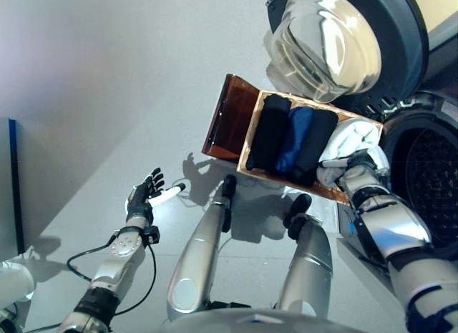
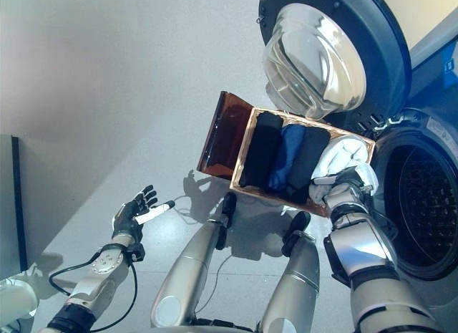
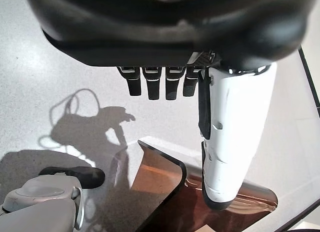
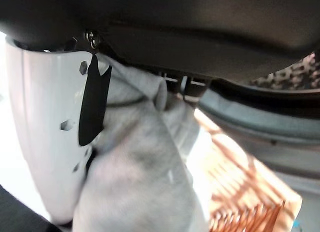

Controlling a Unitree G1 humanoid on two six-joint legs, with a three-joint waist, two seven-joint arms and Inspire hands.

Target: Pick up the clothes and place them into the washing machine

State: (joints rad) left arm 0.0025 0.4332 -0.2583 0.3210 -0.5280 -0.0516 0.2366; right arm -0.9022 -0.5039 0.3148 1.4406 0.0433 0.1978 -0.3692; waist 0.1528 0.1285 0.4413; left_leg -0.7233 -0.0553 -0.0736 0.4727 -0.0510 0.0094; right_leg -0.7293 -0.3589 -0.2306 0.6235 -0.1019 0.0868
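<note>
Left eye view: box [image 1: 252, 125] holds dark folded clothes [image 1: 290, 136]; right hand [image 1: 358, 163] starts to close on white garment [image 1: 354, 138]; left hand [image 1: 147, 193] spread.

Bright, uneven light across the pale floor [image 1: 107, 75], with sharp dark shadows falling just beside the amber box [image 1: 227, 117]. Strong white glare flashes off the glass door bowl [image 1: 325, 46]. Up close, the white garment [image 4: 140, 182] is soft and out of focus.
</note>
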